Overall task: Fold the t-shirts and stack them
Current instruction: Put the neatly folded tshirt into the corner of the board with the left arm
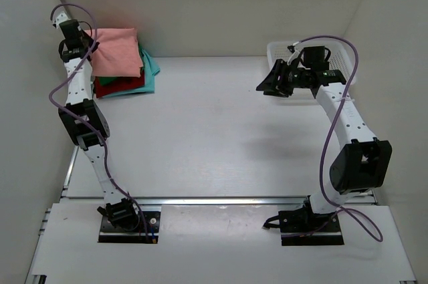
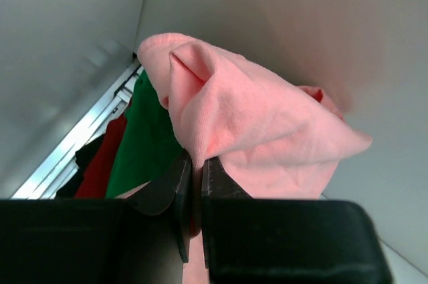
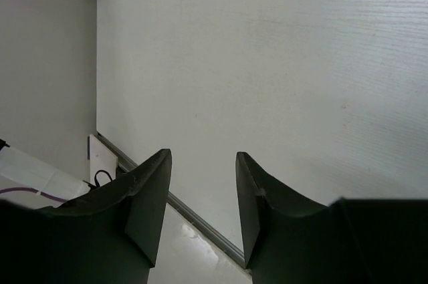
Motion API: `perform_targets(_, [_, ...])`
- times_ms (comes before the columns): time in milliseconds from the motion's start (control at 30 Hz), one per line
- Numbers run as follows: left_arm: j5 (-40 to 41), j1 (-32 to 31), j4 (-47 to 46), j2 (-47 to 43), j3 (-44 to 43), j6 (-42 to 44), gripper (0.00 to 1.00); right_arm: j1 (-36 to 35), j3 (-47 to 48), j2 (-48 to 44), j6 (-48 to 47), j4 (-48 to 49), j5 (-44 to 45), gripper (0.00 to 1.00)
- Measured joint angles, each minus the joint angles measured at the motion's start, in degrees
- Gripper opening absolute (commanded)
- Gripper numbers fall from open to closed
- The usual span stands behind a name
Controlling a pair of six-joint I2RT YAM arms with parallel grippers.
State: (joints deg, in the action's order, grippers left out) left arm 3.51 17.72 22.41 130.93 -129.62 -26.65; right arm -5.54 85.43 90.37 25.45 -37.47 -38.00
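Observation:
A folded salmon-pink t-shirt [image 1: 117, 51] hangs over the stack at the table's back left corner, pinched at its left edge by my left gripper [image 1: 88, 49]. In the left wrist view the black jaws are shut on a fold of the pink t-shirt [image 2: 254, 123], my left gripper [image 2: 196, 160] well above the green t-shirt [image 2: 144, 144] and the red t-shirt [image 2: 100, 164]. The stack below shows a red t-shirt [image 1: 119, 86] and a teal t-shirt [image 1: 150, 70]. My right gripper [image 1: 265, 85] hovers open and empty at the back right; in its wrist view my right gripper [image 3: 203, 157] faces bare table.
A white mesh basket [image 1: 345, 53] stands at the back right, partly behind my right arm. White walls close in the table on the left, back and right. A metal rail [image 1: 221, 200] runs along the near edge.

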Motion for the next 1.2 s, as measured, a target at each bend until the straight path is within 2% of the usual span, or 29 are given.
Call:
perform_targets(33, [0.2, 0.2, -0.1, 0.1, -0.6, 0.0, 0.33, -0.2, 0.0, 0.1, 0.0, 0.0, 0.0, 0.4])
perform_targets(67, [0.3, 0.3, -0.2, 0.1, -0.9, 0.2, 0.54, -0.4, 0.0, 0.2, 0.0, -0.2, 0.0, 0.39])
perform_targets(100, [0.6, 0.5, -0.3, 0.1, -1.2, 0.3, 0.98, -0.6, 0.0, 0.3, -0.1, -0.3, 0.0, 0.39])
perform_targets(200, [1.2, 0.8, -1.5, 0.2, -2.0, 0.3, 0.98, -1.1, 0.0, 0.3, -0.2, -0.7, 0.0, 0.39])
perform_targets(233, [1.2, 0.9, -2.4, 0.1, -1.7, 0.6, 0.9, -1.2, 0.0, 0.3, -0.2, -0.7, 0.0, 0.39])
perform_targets(267, [1.0, 0.9, -3.4, -0.3, -0.7, 0.7, 0.63, -1.2, 0.0, 0.3, -0.2, -0.7, 0.0, 0.4])
perform_targets(300, [0.2, 0.9, -4.9, -1.5, 2.3, 0.8, 0.5, -1.2, 0.0, 0.3, -0.2, -0.8, -0.1, 0.42])
perform_targets(333, [-1.2, 0.7, -5.6, -3.2, 5.8, 0.7, 0.55, -1.2, 0.1, 0.3, -0.2, -1.0, -0.1, 0.44])
perform_targets(367, [-2.9, 0.5, -6.8, -5.7, 11.2, 0.3, 0.74, -1.2, 0.3, 0.3, -0.2, -1.4, -0.1, 0.48])
perform_targets(400, [-4.3, 0.2, -7.4, -8.6, 16.8, -0.4, 0.98, -1.2, 0.8, 0.3, -0.2, -2.1, 0.0, 0.53])
perform_targets(433, [-5.2, -0.2, -8.7, -12.1, 23.5, -1.7, 0.99, -1.2, 1.4, 0.3, -0.2, -2.6, 0.1, 0.55])
perform_targets(467, [-6.0, -0.8, -9.1, -16.0, 30.0, -3.4, 0.99, -1.1, 2.1, 0.3, -0.2, -3.2, 0.1, 0.66])
perform_targets(500, [-6.4, -1.5, -10.2, -20.1, 37.0, -4.9, 0.99, -1.0, 2.7, 0.2, -0.2, -3.6, 0.2, 0.91])
perform_targets(533, [-6.6, -2.5, -11.0, -24.7, 43.6, -5.9, 0.98, -0.8, 2.8, -0.2, -0.2, -3.9, 0.3, 0.99])
perform_targets(633, [-5.0, -7.6, -7.9, -35.3, 53.4, -5.1, 0.99, 0.7, 1.0, -3.0, -0.7, -4.3, 0.1, 0.99])
perform_targets(767, [0.5, -22.7, -5.6, -47.1, 57.1, 0.5, 0.99, 4.3, -3.7, -9.5, -1.0, -6.6, 0.1, 0.99])
perform_targets(867, [-2.8, -30.3, -2.3, -52.8, 58.2, 1.4, 0.99, 6.0, -3.5, -11.4, -2.6, -10.5, 0.5, 1.0])
perform_targets(1033, [-8.7, -25.3, 7.2, -59.4, 64.2, 2.0, 0.98, 6.9, -5.0, -12.7, -4.9, -13.8, 2.6, 0.99])
perform_targets(1200, [-12.5, -26.3, 16.2, -62.1, 66.3, 4.4, 0.98, 8.4, -11.3, -15.8, -4.5, -14.0, 2.3, 0.99])
